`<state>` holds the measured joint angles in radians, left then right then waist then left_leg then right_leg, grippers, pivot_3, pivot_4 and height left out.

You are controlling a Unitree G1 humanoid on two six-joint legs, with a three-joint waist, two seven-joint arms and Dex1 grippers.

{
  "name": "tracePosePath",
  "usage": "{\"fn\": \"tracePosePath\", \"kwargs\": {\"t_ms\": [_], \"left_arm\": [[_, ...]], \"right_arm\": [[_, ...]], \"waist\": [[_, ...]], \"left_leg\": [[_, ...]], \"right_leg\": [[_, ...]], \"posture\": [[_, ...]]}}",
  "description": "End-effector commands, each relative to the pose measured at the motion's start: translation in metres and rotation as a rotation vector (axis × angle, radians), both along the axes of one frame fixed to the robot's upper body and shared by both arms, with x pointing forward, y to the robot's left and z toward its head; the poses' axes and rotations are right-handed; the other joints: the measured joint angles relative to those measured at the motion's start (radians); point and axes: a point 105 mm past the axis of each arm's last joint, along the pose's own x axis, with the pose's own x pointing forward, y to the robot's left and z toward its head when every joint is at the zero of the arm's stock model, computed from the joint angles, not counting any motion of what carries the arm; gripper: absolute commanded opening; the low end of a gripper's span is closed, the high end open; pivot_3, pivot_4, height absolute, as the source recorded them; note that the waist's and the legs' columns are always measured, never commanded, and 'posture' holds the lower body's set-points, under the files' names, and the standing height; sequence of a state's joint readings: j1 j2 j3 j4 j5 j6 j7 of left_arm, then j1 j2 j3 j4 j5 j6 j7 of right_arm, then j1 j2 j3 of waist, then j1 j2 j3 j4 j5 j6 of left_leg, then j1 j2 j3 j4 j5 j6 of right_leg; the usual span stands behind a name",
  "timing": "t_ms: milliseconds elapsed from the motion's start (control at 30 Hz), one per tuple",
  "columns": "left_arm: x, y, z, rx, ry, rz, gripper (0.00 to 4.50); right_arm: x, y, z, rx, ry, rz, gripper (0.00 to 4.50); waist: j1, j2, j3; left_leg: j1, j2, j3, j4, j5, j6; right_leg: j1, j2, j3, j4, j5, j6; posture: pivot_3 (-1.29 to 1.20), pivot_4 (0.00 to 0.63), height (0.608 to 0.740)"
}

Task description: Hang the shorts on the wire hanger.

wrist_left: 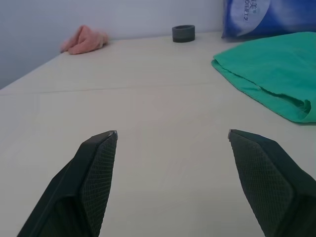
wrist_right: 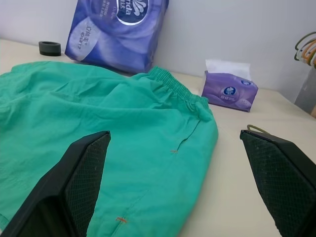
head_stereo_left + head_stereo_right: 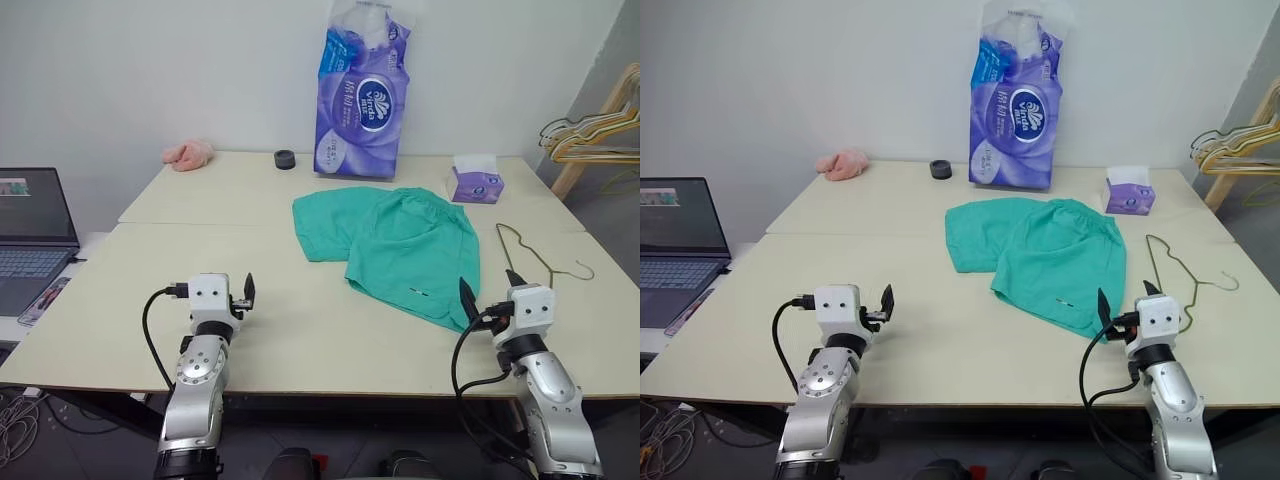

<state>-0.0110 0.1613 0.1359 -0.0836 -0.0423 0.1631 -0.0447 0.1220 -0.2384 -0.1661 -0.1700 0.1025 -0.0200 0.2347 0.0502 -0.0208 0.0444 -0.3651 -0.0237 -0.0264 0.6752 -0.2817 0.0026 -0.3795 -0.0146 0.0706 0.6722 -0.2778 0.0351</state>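
Observation:
The teal-green shorts (image 3: 400, 245) lie flat in the middle of the table, waistband toward the far right. The thin wire hanger (image 3: 528, 255) lies flat just right of them, its hook pointing right. My left gripper (image 3: 240, 293) hovers open over bare tabletop near the front edge, left of the shorts. My right gripper (image 3: 487, 290) stands open at the front right, beside the near hem of the shorts (image 2: 103, 148). Its fingers (image 2: 74, 192) hold nothing, and a bit of the hanger (image 2: 256, 129) shows just past the tip of the right one. The left gripper's fingers (image 1: 94, 177) are empty too.
A purple tissue-roll pack (image 3: 362, 95) stands at the table's back, with a small purple tissue box (image 3: 475, 180), a dark ring (image 3: 285, 159) and a pink cloth lump (image 3: 188, 154). A laptop (image 3: 30, 235) sits at left. A bunch of hangers (image 3: 600, 125) hangs at far right.

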Motion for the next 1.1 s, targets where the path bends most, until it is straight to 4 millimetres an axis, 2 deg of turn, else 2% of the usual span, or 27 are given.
{"fn": "tracePosePath", "kwargs": {"t_ms": [33,433,700,1033,1100], "left_arm": [[0.003,-0.004,0.023,0.007,-0.087,-0.038,3.82],[0.003,-0.007,0.024,0.038,-0.079,-0.064,3.82],[0.007,-0.012,0.027,0.027,-0.091,-0.097,3.82],[0.009,-0.022,0.028,-0.031,-0.096,-0.21,3.82],[0.009,-0.027,0.029,-0.045,-0.098,-0.256,4.16]], "right_arm": [[0.003,-0.003,0.013,0.015,-0.043,-0.012,4.49],[0.004,-0.004,0.009,0.014,-0.024,-0.019,4.49],[0.003,-0.006,0.008,0.013,-0.023,-0.035,4.49],[0.002,-0.008,0.011,0.0,-0.038,-0.047,4.49],[0.002,-0.008,0.012,-0.012,-0.043,-0.045,4.5]], "waist": [[0.0,0.0,0.001],[0.0,0.0,0.007],[0.0,0.0,0.007],[-0.007,0.0,0.007],[-0.01,0.0,0.007]], "left_leg": [[0.0,0.0,0.0,0.0,0.0,0.0],[0.0,0.0,0.0,-0.004,0.0,0.0],[-0.001,0.0,0.0,-0.014,-0.001,-0.002],[0.0,0.0,0.0,-0.014,-0.001,-0.003],[0.0,0.0,0.001,-0.014,-0.001,-0.003]], "right_leg": [[0.0,0.0,0.0,0.0,0.0,0.0],[0.0,0.0,0.0,-0.004,0.0,0.0],[-0.001,-0.001,0.0,-0.012,0.003,0.005],[-0.001,-0.001,0.0,-0.012,0.002,0.006],[-0.001,-0.001,0.0,-0.012,0.002,0.006]], "posture": [[0.12,0.018,0.74],[0.12,0.019,0.74],[0.1,0.016,0.74],[0.06,0.01,0.74],[0.06,0.01,0.74]]}}
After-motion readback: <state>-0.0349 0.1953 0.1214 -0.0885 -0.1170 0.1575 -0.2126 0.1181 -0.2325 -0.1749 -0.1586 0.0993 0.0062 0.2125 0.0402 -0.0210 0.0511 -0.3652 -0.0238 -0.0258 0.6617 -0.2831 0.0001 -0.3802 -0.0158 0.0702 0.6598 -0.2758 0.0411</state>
